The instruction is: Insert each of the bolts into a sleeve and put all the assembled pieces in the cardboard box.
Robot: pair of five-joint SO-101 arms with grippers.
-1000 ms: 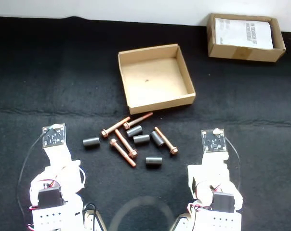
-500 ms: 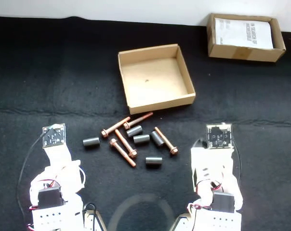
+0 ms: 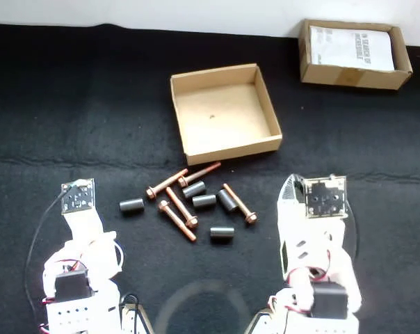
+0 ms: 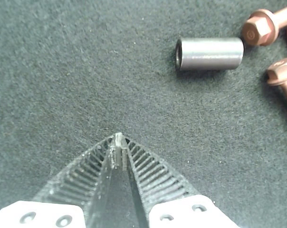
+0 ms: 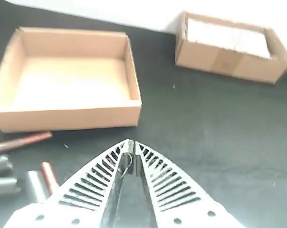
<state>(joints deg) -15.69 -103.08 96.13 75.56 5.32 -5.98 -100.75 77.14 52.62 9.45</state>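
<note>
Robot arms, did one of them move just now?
Yes. The right arm lifted and stretched forward, toward the cardboard box side of the table, with the right gripper shut and empty. The left arm, bolts and sleeves stayed put.

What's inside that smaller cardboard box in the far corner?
A white printed sheet fills the smaller box, covering its floor; anything under the sheet is hidden.
</note>
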